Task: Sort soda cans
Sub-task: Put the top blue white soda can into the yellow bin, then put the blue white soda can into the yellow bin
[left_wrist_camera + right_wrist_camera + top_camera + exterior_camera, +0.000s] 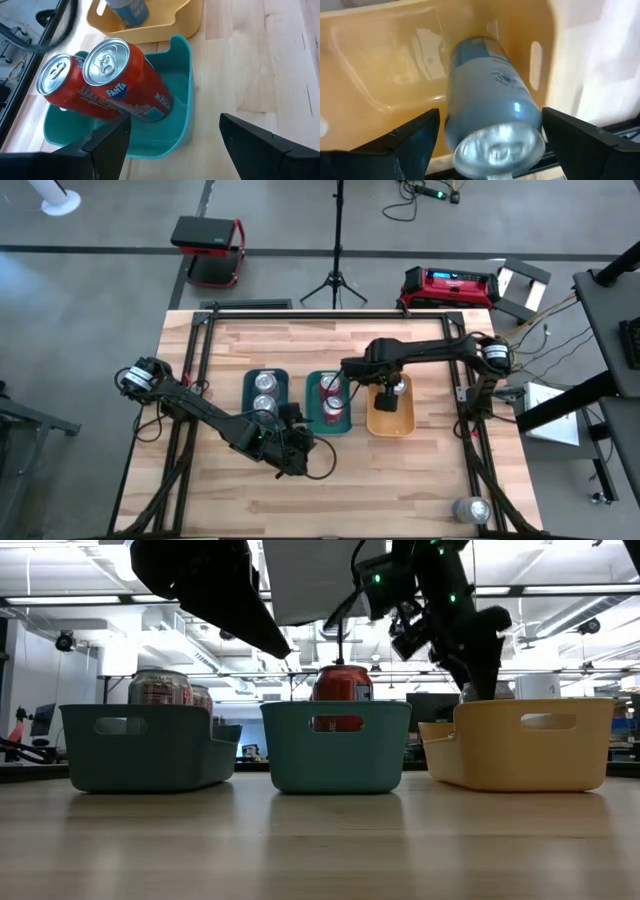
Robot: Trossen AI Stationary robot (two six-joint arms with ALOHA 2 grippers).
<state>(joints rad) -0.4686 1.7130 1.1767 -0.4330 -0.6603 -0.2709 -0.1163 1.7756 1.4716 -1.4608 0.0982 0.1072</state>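
Handling of the soda cans: judged light, thin-walled and smooth. They are stiff enough for a firm pinch but would dent under a hard squeeze, and could slip if held loosely.
Hold point: probably mid-body, with the fingers on opposite sides of the round wall, below the top rim and clear of the tray walls.
Left gripper (175, 125): sits lower left of centre in the high view, just below the trays. Its fingers are spread wide with nothing between them, and it faces the middle tray.
Dark teal tray (248, 390): left of centre in the high view.
Silver-grey cans (264, 383): a pair standing upright in the dark teal tray, one behind the other, with shiny tops. The low view shows some reddish print on them.
Teal tray (182, 90): sits in the middle, between the other two trays.
Red cans (107, 60): two stand side by side and touching in the teal tray. They have orange-red bodies, silver pull-tab tops and a Fanta logo on the nearer one.
Right gripper (491, 120): reaches down into the yellow tray. Its fingers are parted and straddle the bluish can, one on each side; I cannot tell whether they touch it.
Yellow tray (380, 75): right of centre in the high view, beside the teal tray.
Bluish can (490, 100): stands inside the yellow tray near its far end. It has a pale blue-grey body with small dark print and a bright metal end.
Stray can (470, 508): silver-grey, alone at the lower right of the high view, well apart from the trays. It looks not yet sorted.
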